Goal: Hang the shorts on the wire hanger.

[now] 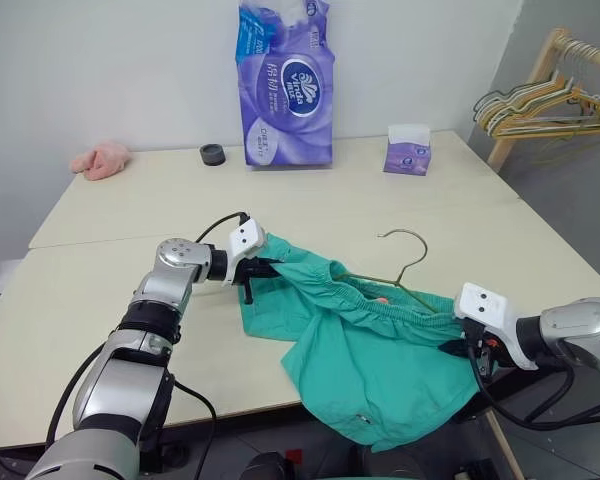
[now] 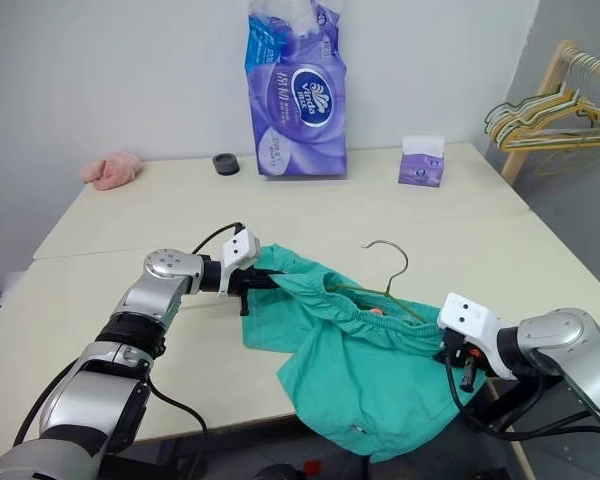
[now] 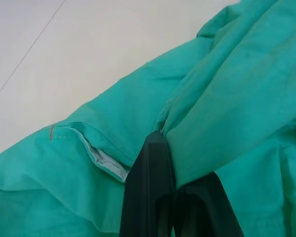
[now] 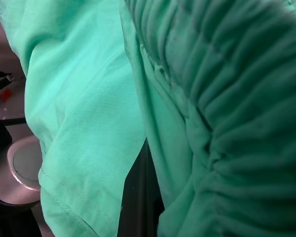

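Left eye view: both grippers, left [image 1: 252,270] and right [image 1: 477,352], jaws clamped shut on teal-green cloth shorts [image 1: 380,350], spreading the waistband over the thin olive-grey wire hanger [image 1: 405,262].

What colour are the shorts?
Teal-green shorts, plain with no pattern; clearest in the left eye view.

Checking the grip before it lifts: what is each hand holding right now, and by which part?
Both hold the shorts. The left hand is shut on a fold at their left end; the right hand is shut on the gathered waistband at their right end.
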Available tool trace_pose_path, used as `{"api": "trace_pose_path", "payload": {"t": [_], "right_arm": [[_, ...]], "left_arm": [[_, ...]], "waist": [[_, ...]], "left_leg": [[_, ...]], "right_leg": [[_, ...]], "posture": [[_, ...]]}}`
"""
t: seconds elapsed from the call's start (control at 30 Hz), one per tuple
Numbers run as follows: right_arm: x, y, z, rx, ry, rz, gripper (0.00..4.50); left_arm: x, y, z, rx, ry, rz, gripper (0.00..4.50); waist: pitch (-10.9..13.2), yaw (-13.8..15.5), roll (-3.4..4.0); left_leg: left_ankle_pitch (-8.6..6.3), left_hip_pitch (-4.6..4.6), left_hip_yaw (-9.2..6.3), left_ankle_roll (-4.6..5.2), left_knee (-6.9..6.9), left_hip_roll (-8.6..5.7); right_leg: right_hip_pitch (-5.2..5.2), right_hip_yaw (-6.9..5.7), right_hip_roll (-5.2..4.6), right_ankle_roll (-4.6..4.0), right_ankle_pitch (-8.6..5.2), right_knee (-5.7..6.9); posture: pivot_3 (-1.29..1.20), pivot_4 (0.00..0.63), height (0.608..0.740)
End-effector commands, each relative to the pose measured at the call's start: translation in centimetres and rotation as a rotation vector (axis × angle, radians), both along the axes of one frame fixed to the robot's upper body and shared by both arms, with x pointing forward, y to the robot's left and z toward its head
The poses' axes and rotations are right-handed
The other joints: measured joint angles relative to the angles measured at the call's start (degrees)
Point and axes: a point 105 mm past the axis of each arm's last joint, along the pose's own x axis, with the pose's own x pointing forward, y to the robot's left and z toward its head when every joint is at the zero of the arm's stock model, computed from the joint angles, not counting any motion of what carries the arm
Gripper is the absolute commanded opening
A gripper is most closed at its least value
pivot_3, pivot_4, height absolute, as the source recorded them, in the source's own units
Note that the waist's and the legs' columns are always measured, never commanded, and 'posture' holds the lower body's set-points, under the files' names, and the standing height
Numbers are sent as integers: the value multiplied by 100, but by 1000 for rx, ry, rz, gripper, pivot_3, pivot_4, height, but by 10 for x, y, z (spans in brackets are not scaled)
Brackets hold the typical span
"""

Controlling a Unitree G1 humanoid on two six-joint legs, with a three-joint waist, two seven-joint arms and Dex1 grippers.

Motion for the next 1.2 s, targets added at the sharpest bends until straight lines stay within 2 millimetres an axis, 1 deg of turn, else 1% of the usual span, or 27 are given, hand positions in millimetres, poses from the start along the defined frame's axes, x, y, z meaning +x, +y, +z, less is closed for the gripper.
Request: {"api": "trace_pose_path", "payload": {"t": [0.03,0.13,0.27,0.37,0.43,0.53,0.6,0.7,0.77,0.83,0.9,0.93,1.0,1.07,1.1,1.2], "right_arm": [[10,7,15,27,-93,11,0],[17,14,18,47,-118,12,0],[20,14,19,53,-125,0,0],[21,13,20,60,-126,-5,0],[21,13,20,62,-125,-7,0],[20,10,22,59,-125,-15,0],[20,9,22,59,-127,-20,0],[19,5,24,97,-117,-82,0],[16,2,24,151,-96,-153,0],[11,0,24,208,-80,-226,0],[3,-3,24,265,-56,-300,0],[0,-6,24,295,-49,-350,0],[-6,-12,23,335,-43,-449,0],[-12,-23,19,358,-32,-583,0],[-15,-26,18,363,-27,-627,0],[-22,-48,16,409,-83,-846,0]], "left_arm": [[5,-8,22,-49,-64,-6,28],[3,-16,29,-115,-55,-19,28],[-1,-15,28,-146,-24,-5,28],[-2,-15,32,-172,-31,8,580],[-3,-16,33,-170,-35,8,1160],[-2,-8,23,-109,-57,27,2091],[0,-5,21,-91,-74,38,2722],[13,0,33,-145,-144,125,3628],[19,3,42,-175,-176,164,3628],[20,1,49,-197,-187,170,3628],[16,-8,55,-229,-185,149,3628],[12,-17,59,-255,-172,124,3628],[1,-38,67,-299,-157,62,3628],[-12,-65,74,-343,-125,10,3628],[-17,-73,77,-354,-112,-9,3628],[-39,-113,86,-368,-87,-121,3628]], "waist": [[1,-5,0],[1,-4,-2],[2,-1,-3],[3,3,-3],[3,3,-4],[3,5,-4],[3,3,-3],[3,9,-4],[9,13,-14],[14,19,-20],[19,21,-21],[22,20,-20],[30,23,-21],[40,10,-15],[43,2,-13],[78,-33,12]], "left_leg": [[0,0,0,0,0,0],[0,0,1,0,0,0],[0,-1,0,0,-1,0],[0,0,0,0,-1,0],[0,0,0,0,-1,0],[0,0,0,0,-1,0],[0,0,0,0,-1,0],[0,0,0,0,-1,0],[0,-1,0,0,-1,0],[0,-2,-4,0,-1,0],[0,-4,-3,0,-2,0],[0,-8,-4,0,-2,0],[-1,-10,-3,0,-3,0],[-1,-10,-1,1,-3,-1],[-1,-9,0,1,-3,-1],[-1,-3,3,1,-2,-1]], "right_leg": [[0,1,0,0,0,0],[0,2,0,0,0,1],[0,1,0,0,0,-1],[-1,1,0,0,0,0],[0,2,0,0,0,0],[0,2,0,0,0,0],[0,1,0,0,0,0],[0,2,0,0,0,0],[0,2,-1,0,0,0],[0,-1,-1,0,0,1],[0,0,-1,0,0,0],[-1,1,-1,0,0,-1],[-1,1,-3,0,0,-4],[0,3,-7,0,0,-5],[0,5,-7,0,0,-4],[2,8,-6,1,0,2]], "posture": [[-235,55,740],[-234,54,740],[-231,54,740],[-225,53,740],[-225,53,740],[-226,53,740],[-229,53,740],[-229,53,740],[-243,60,740],[-251,67,740],[-268,82,740],[-268,82,740],[-296,99,740],[-312,108,740],[-319,112,740],[-364,132,740]]}}
